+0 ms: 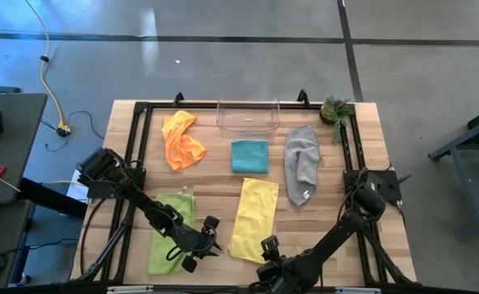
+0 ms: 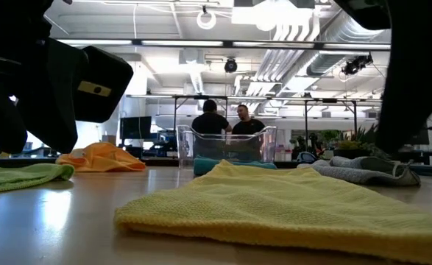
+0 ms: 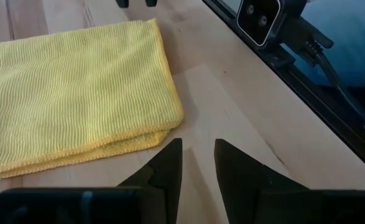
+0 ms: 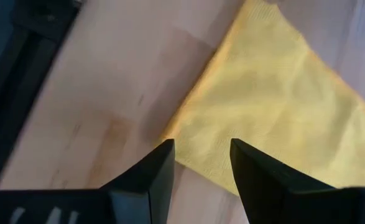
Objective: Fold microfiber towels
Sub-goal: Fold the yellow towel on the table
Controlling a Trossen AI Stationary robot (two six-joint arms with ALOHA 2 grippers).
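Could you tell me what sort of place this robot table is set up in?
Probably an open-plan lab or workshop: exposed ceiling ducts, a polished concrete floor, and two people standing among desks beyond the table.

open-plan lab: exposed ducts (image 2: 326, 33), monitors (image 2: 135, 126), concrete floor (image 1: 223, 65).

A clear plastic bin (image 1: 248, 117) beside a potted plant (image 1: 335, 109).

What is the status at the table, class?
Left end effector open, empty, beside yellow towel. Right end effector open at its near edge. Nothing blocking.
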